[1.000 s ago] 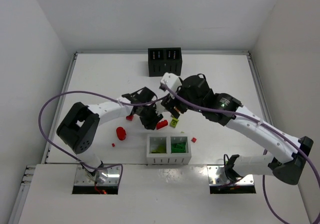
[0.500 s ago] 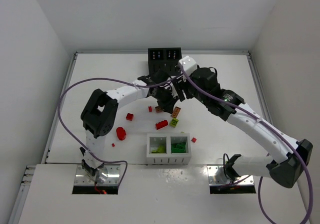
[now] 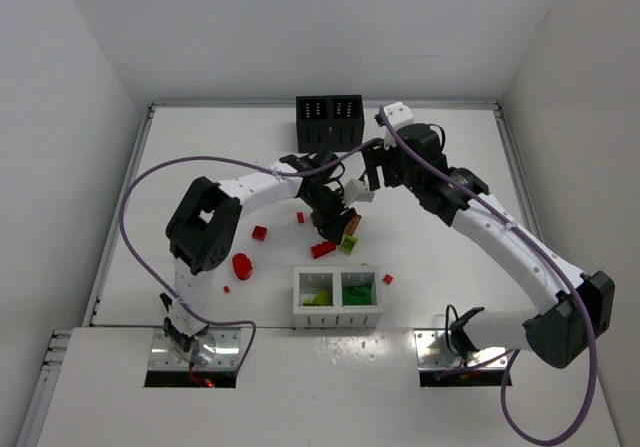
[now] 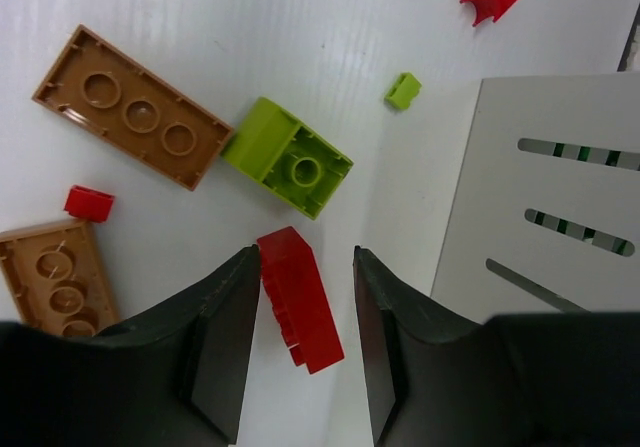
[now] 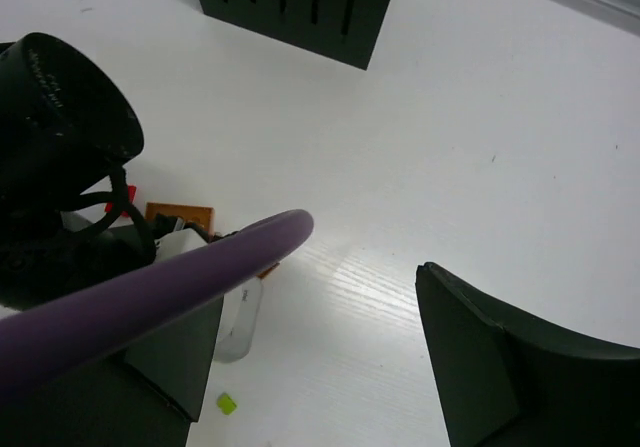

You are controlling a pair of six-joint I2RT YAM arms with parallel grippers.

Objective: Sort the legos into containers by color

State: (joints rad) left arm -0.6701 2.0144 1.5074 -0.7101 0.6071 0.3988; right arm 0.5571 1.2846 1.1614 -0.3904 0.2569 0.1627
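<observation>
My left gripper (image 4: 305, 259) is open and low over the table, its jaws on either side of a red lego (image 4: 300, 302) that lies flat below the fingers. A lime lego (image 4: 290, 157), two orange-brown legos (image 4: 130, 107) and small red pieces (image 4: 88, 203) lie just ahead. The white container (image 4: 540, 197) is to the right. In the top view the left gripper (image 3: 333, 225) is above the white container (image 3: 338, 315). The black container (image 3: 329, 124) stands at the back. My right gripper (image 3: 372, 180) is open and empty above the table, also in its own view (image 5: 320, 302).
More red legos (image 3: 242, 265) lie left of the white container and one (image 3: 387, 279) at its right corner. Green legos fill both white compartments (image 3: 340, 289). A purple cable (image 5: 150, 292) crosses the right wrist view. The table has raised side edges (image 3: 130, 197).
My left gripper has swung right from the left red legos and come over a red lego. My right gripper has pulled back towards the black container.
</observation>
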